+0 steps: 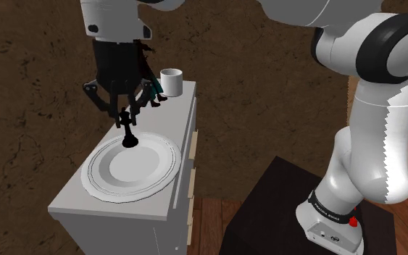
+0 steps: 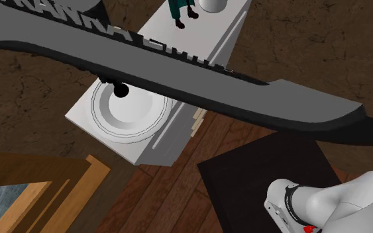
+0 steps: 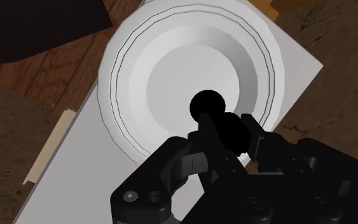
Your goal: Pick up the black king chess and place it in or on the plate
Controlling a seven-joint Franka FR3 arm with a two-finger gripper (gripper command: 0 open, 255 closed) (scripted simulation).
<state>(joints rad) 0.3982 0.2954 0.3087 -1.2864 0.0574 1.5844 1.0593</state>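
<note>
My black gripper (image 1: 127, 114) is shut on the top of the black king chess piece (image 1: 129, 134), which hangs upright under it. The king's round base sits over the far inner part of the white plate (image 1: 93, 181); whether it touches the plate I cannot tell. In the wrist view the king (image 3: 208, 105) sticks out past the fingers (image 3: 190, 159), over the plate's (image 3: 126, 57) middle well. In the second exterior view the king's base (image 2: 120, 91) shows just below the arm link, above the plate (image 2: 105, 122).
The plate lies on a white drawer cabinet (image 1: 79, 206). At its far end stand a white cup (image 1: 172, 81) and a dark teal figure (image 1: 153, 93), just behind the gripper. The black stand (image 1: 267, 217) sits on a wooden floor beside the cabinet.
</note>
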